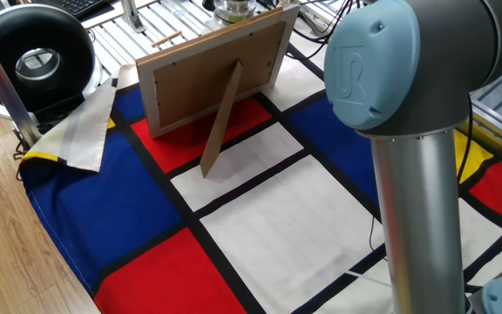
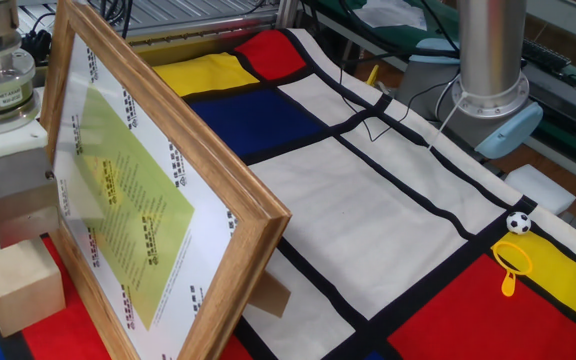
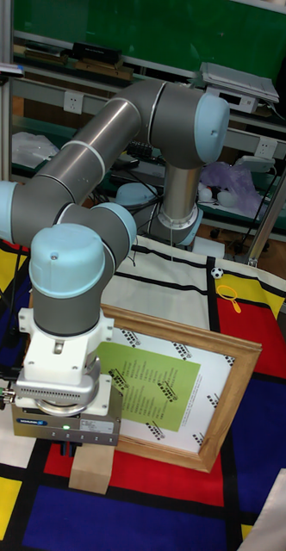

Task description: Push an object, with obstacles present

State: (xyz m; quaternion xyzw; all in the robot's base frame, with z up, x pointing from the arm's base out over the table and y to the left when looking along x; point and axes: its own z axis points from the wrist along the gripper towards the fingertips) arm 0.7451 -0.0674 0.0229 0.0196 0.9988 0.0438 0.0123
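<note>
The tall fixed view showed the scene from in front of the robot. Nearest the camera, a pale wooden block (image 3: 91, 469) sat on a red panel of the checked cloth (image 3: 173, 516), a covering of red, blue, yellow and white rectangles edged in black. Directly above the block hung the gripper (image 3: 70, 443), its body pointing straight down; its fingers were hidden behind its own housing and the block, so I could not tell whether they stood wide or narrow, or whether they touched the wood. Just beside the block, to its right, a wooden picture frame (image 3: 182, 392) stood leaning back, holding a white sheet with a green printed panel.

In the other fixed view, the block (image 2: 18, 290) lay low at the left edge, with the gripper's grey metal body (image 2: 23, 205) right above it and pressed close to the frame's (image 2: 168, 220) front face (contact could not be confirmed). One fixed view gave the frame's back (image 1: 212, 74), a plain board propped by a slanted wooden strut (image 1: 220, 118) resting on a white panel.

Farther off, the grey arm (image 3: 117, 155) with pale blue joint caps rose and bent back to its base. Beyond the frame, near the cloth's far edge, lay a small toy football (image 3: 216, 273) and a yellow magnifier shape (image 3: 232, 299). Shelving stood against a green wall (image 3: 203, 34) behind.
</note>
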